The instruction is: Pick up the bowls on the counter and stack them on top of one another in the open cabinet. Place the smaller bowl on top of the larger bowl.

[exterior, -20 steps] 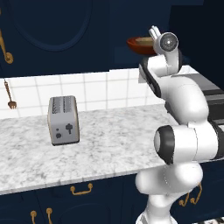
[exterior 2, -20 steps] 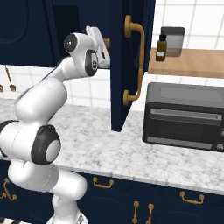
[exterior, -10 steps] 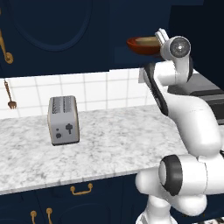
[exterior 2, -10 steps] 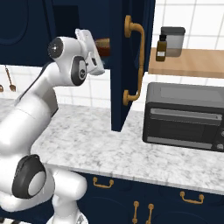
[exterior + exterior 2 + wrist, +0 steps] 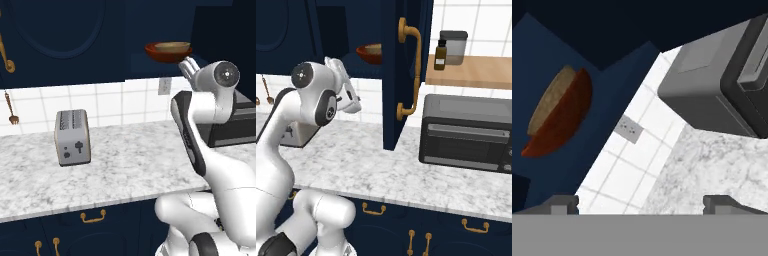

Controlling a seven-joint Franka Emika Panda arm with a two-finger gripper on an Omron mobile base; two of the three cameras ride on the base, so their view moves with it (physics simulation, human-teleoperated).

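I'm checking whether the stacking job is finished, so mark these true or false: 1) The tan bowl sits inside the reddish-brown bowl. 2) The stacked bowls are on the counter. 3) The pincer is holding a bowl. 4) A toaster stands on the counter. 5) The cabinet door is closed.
1) True: the smaller bowl nests in the larger bowl.
2) False: they rest in the cabinet, above the counter.
3) False: the pincer is open and holds nothing.
4) True: the toaster stands there.
5) False: the cabinet door is swung open.
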